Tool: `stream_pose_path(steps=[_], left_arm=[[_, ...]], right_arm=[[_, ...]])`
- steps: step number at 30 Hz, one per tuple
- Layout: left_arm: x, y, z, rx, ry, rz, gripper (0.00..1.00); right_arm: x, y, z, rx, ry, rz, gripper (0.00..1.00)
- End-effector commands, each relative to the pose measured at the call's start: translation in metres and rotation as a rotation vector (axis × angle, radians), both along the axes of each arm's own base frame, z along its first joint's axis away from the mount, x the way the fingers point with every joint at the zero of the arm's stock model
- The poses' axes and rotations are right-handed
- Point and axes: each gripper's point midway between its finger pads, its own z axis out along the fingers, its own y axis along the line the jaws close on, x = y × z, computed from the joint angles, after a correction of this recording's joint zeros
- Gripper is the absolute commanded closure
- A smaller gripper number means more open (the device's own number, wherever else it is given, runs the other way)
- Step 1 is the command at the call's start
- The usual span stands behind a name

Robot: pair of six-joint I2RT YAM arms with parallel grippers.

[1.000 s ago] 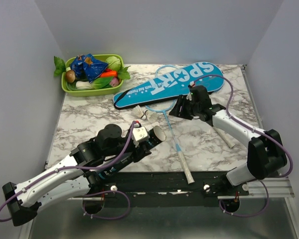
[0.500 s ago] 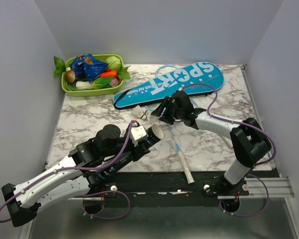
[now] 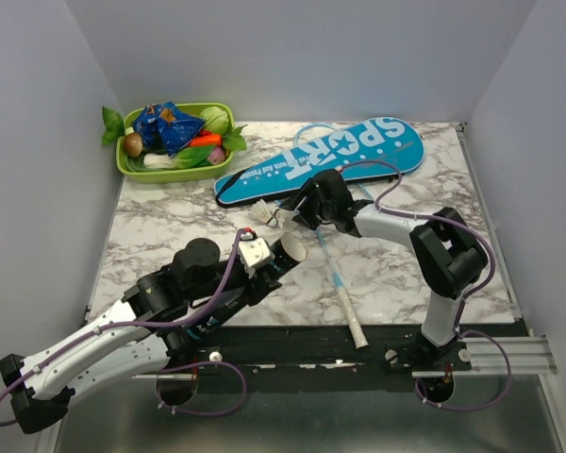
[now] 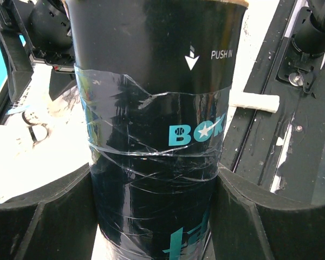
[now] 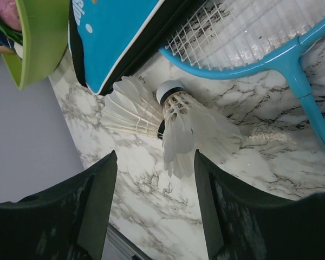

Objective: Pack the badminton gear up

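Toward the back-left corner of the marble table [image 3: 160, 226], a green plastic tray [image 3: 160, 176] holds toy vegetables. The left gripper [image 3: 264, 259] pinches the glossy dark tube [image 4: 151, 108], whose round open mouth is near two feathery white shuttlecocks [image 5: 176, 116] that lie touching. The right gripper [image 5: 154, 184] hovers over them with its jaws spread, hemmed in by the blue SPORT cover [image 3: 330, 156] and a thin light-blue racket [image 3: 332, 269]. Bare marble lies toward the right edge.
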Motion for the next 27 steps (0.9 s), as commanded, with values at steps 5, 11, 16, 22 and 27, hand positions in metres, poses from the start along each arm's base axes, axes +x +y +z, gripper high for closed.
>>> stream_pose_path(steps=[5,11,16,22,27], left_arm=[[0.001,0.0,0.008,-0.029,-0.01,0.018,1.0],[0.001,0.0,0.007,-0.027,-0.007,0.017,1.0],[0.001,-0.001,0.005,-0.024,-0.004,0.014,1.0],[0.002,-0.003,0.001,-0.013,0.004,0.011,1.0],[0.002,-0.005,-0.001,-0.009,0.012,0.003,1.0]], right_arm=[[0.018,0.01,-0.011,0.003,0.015,-0.059,0.36],[0.026,0.016,-0.027,0.007,0.045,-0.08,0.45],[0.03,0.012,-0.027,-0.011,0.031,-0.098,0.75],[0.022,0.001,-0.008,-0.042,-0.017,-0.082,0.99],[0.005,-0.012,0.026,-0.058,-0.089,-0.034,0.99]])
